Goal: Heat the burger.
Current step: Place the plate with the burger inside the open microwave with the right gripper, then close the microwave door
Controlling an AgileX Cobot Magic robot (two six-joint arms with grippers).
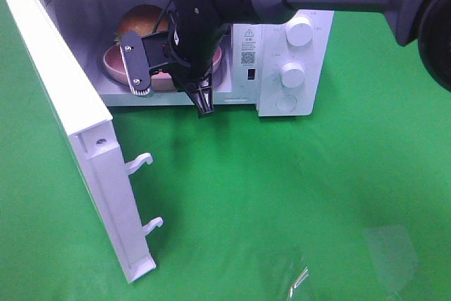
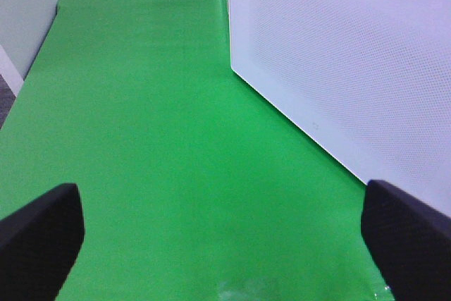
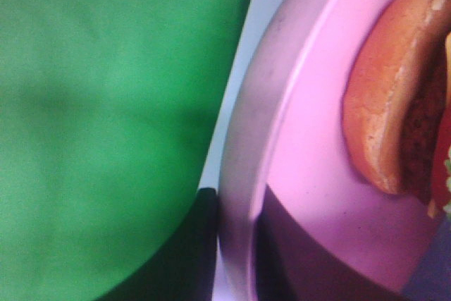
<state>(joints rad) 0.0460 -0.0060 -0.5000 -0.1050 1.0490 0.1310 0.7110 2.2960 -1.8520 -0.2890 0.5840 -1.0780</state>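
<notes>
The burger (image 1: 141,19) sits on a pink plate (image 1: 113,61) inside the microwave (image 1: 282,40), whose door (image 1: 77,125) stands wide open. The right gripper (image 1: 173,101) is at the plate's near rim with a finger on each side of it. Whether it pinches the rim or only brackets it, I cannot tell. The left gripper (image 2: 225,244) hangs spread and empty near the door's outer face. Loading looks about done. The next move likely calls for freeing the rim, pulling that arm clear, shutting the door, then turning 1 of the 2 knobs (image 1: 301,31).

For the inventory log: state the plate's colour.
Pink plate; it shows best in the right wrist view.
</notes>
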